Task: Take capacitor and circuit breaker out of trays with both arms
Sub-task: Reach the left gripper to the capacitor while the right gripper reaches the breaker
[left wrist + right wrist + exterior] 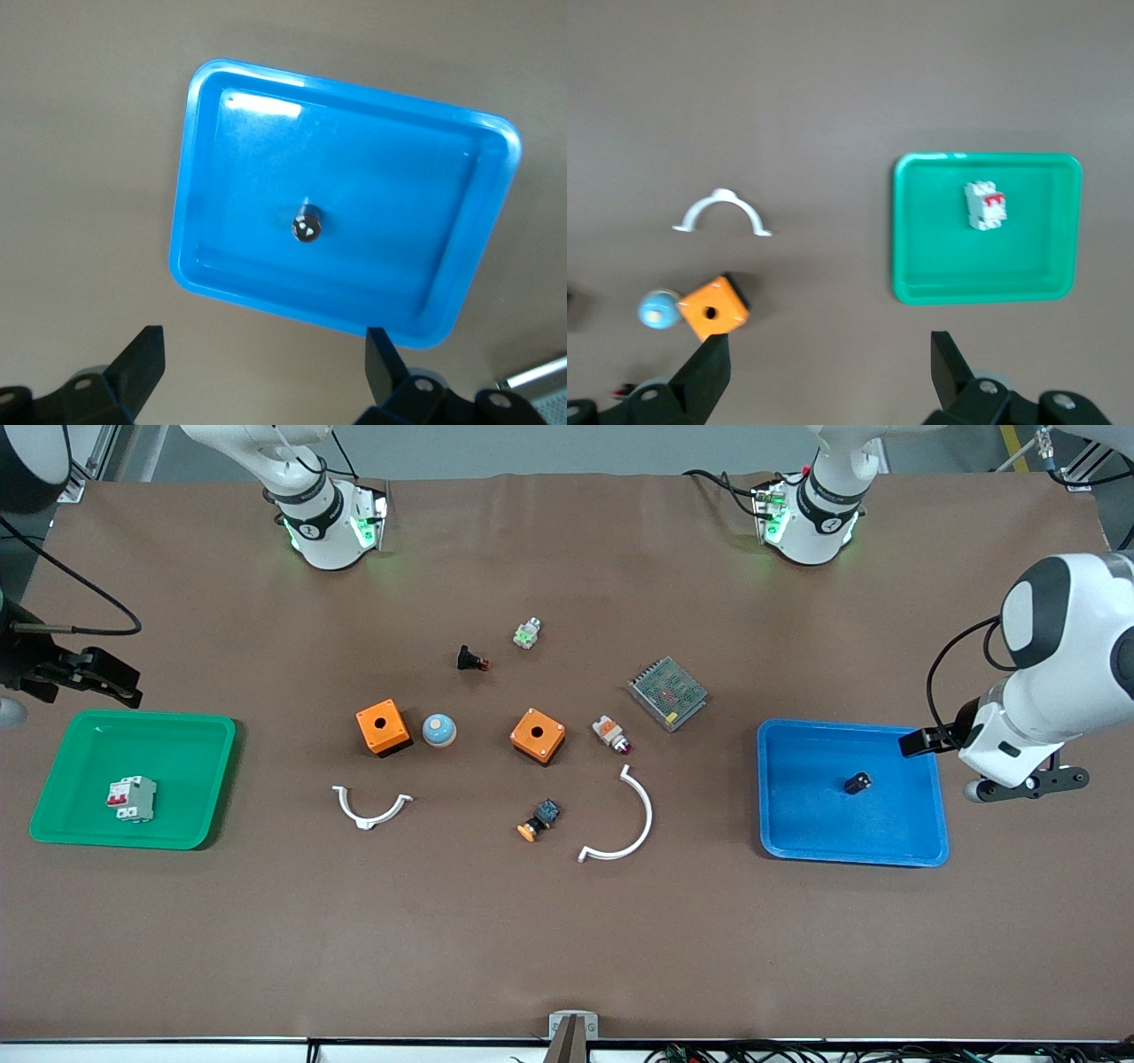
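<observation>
Right hand (111,682), fingers wide and empty, hung over the counter (567,921) just past the green tray (53,797) rim; circuit breaker (132,798) lay in that tray, nearer the front camera than the hand. Left hand (921,741), also wide and empty, hung at the blue tray (797,841) edge toward the left arm's end. Capacitor (857,782) lay mid-tray, close by.

You will find the worktop (567,939) covered in matt brown sheet. The blue tray (213,159) and green tray (53,797) are glossy, smooth plastic. The capacitor (307,225) has a shiny metallic end.
</observation>
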`<state>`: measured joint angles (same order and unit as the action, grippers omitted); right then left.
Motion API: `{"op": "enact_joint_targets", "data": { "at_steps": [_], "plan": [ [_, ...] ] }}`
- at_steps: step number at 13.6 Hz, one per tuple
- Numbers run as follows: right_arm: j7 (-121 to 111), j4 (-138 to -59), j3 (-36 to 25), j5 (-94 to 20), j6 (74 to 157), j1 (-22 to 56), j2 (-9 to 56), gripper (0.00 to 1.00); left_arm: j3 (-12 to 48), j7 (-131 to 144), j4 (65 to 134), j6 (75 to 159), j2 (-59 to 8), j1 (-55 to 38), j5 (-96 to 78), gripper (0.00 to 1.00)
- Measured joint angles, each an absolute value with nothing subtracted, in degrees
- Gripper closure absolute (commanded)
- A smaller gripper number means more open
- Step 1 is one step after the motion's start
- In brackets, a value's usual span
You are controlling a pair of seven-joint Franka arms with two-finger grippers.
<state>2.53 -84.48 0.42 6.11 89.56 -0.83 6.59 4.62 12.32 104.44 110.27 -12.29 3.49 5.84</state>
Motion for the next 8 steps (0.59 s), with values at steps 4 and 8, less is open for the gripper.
{"op": "enact_joint_targets", "data": {
  "at_steps": [4, 8],
  "plan": [
    [-11.3, -85.2, 0.1, 6.7, 95.1, -10.6, 16.4, 0.00, 4.6, 12.6, 111.0, 118.9, -13.7, 4.2, 5.8, 0.00],
    [-26.3, -85.1, -0.1, 6.7, 104.5, -19.3, 25.7, 0.00, 4.6, 12.7, 112.1, 122.1, -16.7, 5.0, 5.8, 0.04]
  ]
}}
